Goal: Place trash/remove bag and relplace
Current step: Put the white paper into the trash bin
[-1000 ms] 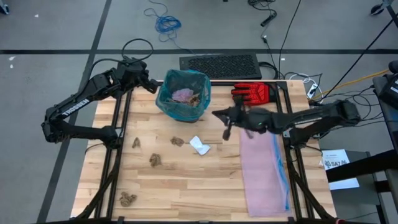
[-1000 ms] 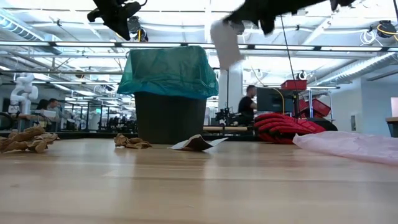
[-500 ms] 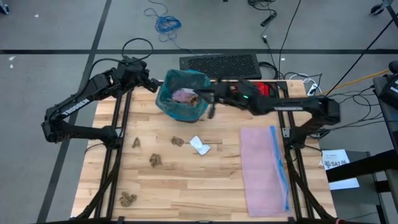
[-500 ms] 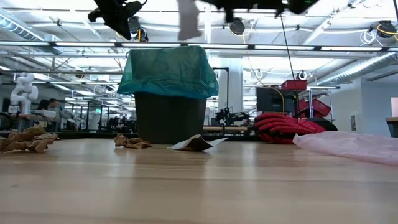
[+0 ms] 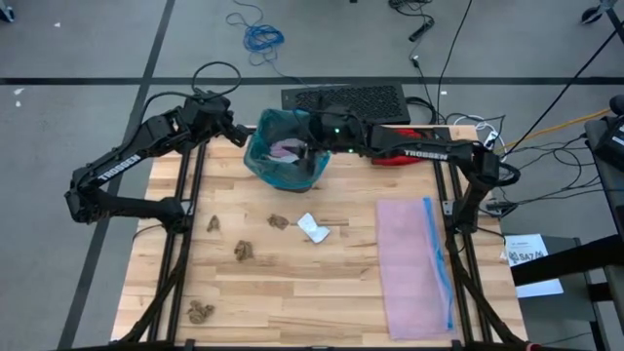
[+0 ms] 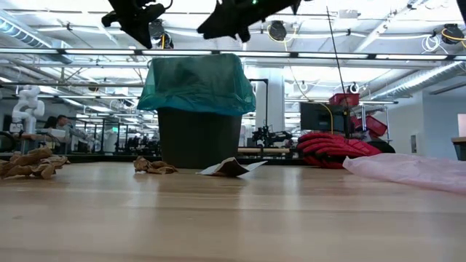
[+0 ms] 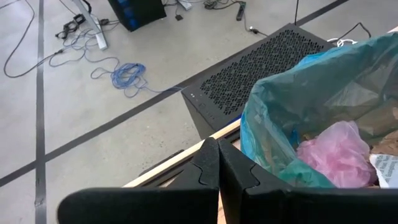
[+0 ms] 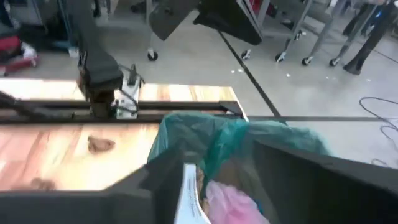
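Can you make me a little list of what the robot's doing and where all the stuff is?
right gripper: open above the bag, white scrap let go into the bag
left gripper: shut, beside the bag's rim
bag: teal, lining a dark bin, trash inside
table: brown wads and a white scrap still lying there
pink bag: flat, on the table

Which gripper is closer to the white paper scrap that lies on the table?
The right. The right gripper hangs over the bin's green bag, just behind the white scrap. The left gripper waits at the bin's far left side, farther from it.
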Tool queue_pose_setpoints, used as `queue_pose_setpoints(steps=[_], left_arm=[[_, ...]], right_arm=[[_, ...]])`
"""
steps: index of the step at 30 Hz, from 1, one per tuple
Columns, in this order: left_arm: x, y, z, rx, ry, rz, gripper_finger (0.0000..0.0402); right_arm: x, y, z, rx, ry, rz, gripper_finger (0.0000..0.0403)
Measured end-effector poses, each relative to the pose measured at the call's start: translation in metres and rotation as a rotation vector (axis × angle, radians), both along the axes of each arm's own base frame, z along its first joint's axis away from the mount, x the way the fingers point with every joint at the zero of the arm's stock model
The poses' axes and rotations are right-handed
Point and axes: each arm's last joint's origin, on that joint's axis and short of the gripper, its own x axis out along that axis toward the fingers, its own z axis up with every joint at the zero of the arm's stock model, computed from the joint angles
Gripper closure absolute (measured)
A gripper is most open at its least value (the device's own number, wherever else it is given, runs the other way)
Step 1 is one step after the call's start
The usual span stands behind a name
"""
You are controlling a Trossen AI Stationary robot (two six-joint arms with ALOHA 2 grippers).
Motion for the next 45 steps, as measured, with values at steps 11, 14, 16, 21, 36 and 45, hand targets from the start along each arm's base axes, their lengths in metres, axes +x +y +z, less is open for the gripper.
queue_pose_setpoints(steps=[11,14,16,21,36,45], left_arm=[[0.000,0.000,0.000,0.004,0.022,-0.012,0.0402],[0.000,0.000,0.000,0.004,0.022,-0.013,0.0402],[0.000,0.000,-0.001,0.003,0.025,-0.012,0.0402],[0.002,0.001,-0.014,-0.020,0.058,-0.014,0.0402],[0.004,0.002,-0.036,-0.052,0.106,-0.015,0.0402],[0.012,-0.007,-0.035,-0.043,0.086,-0.082,0.0402]], right_arm=[[-0.039,0.061,-0.022,0.113,0.615,0.274,0.0203],[-0.046,0.084,-0.049,0.194,0.731,0.456,0.0241],[-0.049,0.097,-0.072,0.210,0.798,0.497,0.0260],[-0.049,0.120,-0.124,0.219,0.778,0.488,0.0273],[-0.032,0.160,-0.171,0.102,0.565,0.150,0.0186],[-0.015,0.178,-0.224,0.127,0.563,0.039,0.0197]])
